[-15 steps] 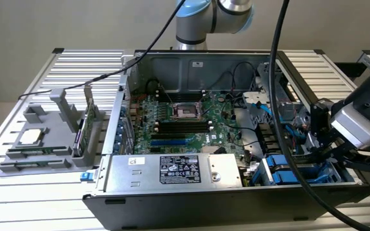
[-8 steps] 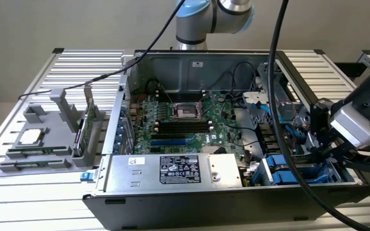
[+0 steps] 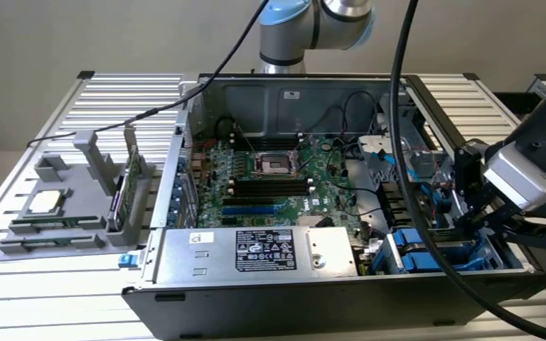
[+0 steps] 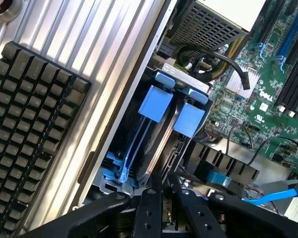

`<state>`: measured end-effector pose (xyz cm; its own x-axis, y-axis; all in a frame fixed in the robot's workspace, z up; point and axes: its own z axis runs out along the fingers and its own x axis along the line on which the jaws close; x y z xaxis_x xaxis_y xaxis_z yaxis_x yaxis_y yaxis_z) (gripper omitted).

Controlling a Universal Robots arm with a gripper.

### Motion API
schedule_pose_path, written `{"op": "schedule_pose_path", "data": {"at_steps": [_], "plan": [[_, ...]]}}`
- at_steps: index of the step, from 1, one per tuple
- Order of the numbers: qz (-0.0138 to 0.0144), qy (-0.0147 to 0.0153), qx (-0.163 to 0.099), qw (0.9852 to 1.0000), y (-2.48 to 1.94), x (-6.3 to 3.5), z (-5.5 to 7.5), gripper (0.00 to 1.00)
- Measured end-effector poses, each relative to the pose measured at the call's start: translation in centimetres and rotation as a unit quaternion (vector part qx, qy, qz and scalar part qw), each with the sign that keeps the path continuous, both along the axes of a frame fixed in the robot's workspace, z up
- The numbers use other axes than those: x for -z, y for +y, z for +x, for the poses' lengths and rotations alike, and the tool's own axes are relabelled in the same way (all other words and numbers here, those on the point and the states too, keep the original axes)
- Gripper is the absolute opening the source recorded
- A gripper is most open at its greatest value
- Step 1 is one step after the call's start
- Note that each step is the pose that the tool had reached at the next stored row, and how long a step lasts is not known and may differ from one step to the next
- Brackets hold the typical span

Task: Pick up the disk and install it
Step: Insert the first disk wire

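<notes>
1. My claw hangs over the drive bay at the exterior view's right, inside the open computer case.
2. My fingers stand close together, nearly shut, pinching the thin upper edge of the disk.
3. The disk stands on edge in the bay, blue carrier tabs beside it.
4. The motherboard lies just beside the bay.

Disk in computer case bay, hand above it
</notes>
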<state>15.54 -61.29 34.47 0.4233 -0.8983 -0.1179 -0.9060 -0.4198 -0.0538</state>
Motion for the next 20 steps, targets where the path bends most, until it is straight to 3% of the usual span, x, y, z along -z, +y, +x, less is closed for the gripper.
{"op": "schedule_pose_path", "data": {"at_steps": [6, 9, 14, 20], "plan": [[-0.0001, 0.0, 0.024, 0.9997, 0.12, -0.13, -0.49, 0.17], [-0.0018, -0.0001, 0.03, 0.9996, 0.16, -0.13, -0.5, 0.17], [-0.0018, -0.0002, 0.038, 0.9993, 0.16, -0.28, -0.7, 0.17], [-0.0019, -0.0002, 0.061, 0.9982, 0.16, -0.29, -0.76, 0.17]]}}
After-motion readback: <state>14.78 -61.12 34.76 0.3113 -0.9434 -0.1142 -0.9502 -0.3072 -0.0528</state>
